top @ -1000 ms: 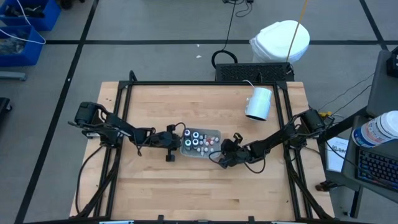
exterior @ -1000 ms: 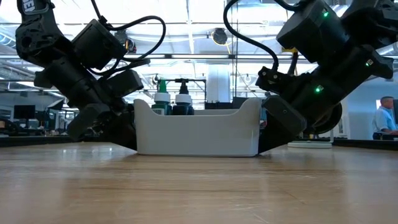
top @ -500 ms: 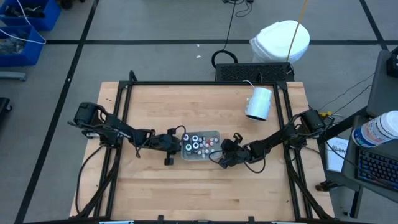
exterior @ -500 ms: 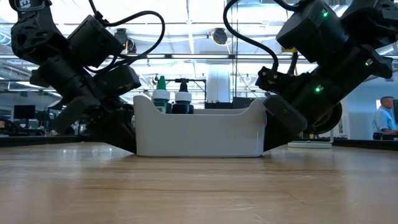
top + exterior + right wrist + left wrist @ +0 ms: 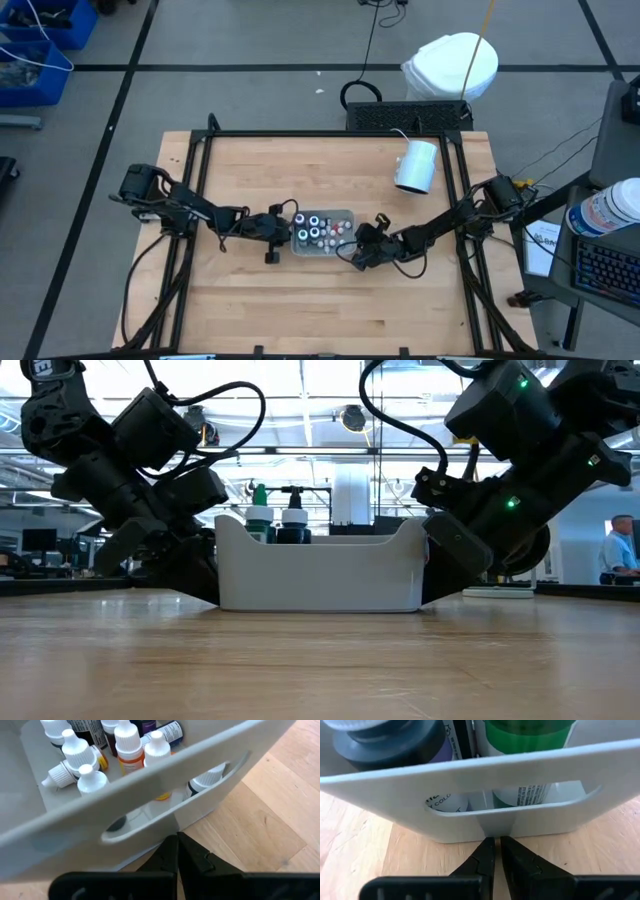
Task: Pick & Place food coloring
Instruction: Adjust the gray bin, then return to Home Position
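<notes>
You had the small white plastic bin (image 5: 322, 232) sitting near the middle of the light wooden table (image 5: 330, 310), with the food coloring bottles (image 5: 318, 226) standing inside it, their white-ringed tops showing from above. In the low view a green-capped bottle (image 5: 259, 512) and a white-capped one (image 5: 294, 518) rose above the bin's rim.

Your left gripper (image 5: 277, 230) sat low at the bin's left end wall. Its wrist view showed the two dark fingers (image 5: 481, 857) nearly together, a narrow slit between them, tips just below the slotted handle (image 5: 510, 805) of that wall and holding nothing. Your right gripper (image 5: 358, 250) sat at the bin's opposite end, just off its near right corner; its fingers (image 5: 170, 851) were pressed together and empty, tips right at the base of the wall under that side's handle slot (image 5: 170, 802). In the right wrist view several white-nozzled dropper bottles (image 5: 127, 742) crowded the bin's interior.

So the bin was flanked on both short ends, leaving its long sides free. You had broad bare wood toward the near edge of the table and along the far left. A white cylindrical cup (image 5: 417, 165) lay on its side near the far right corner, well apart from the bin. The black frame rails (image 5: 196, 170) ran along the table's left, right and far edges.
</notes>
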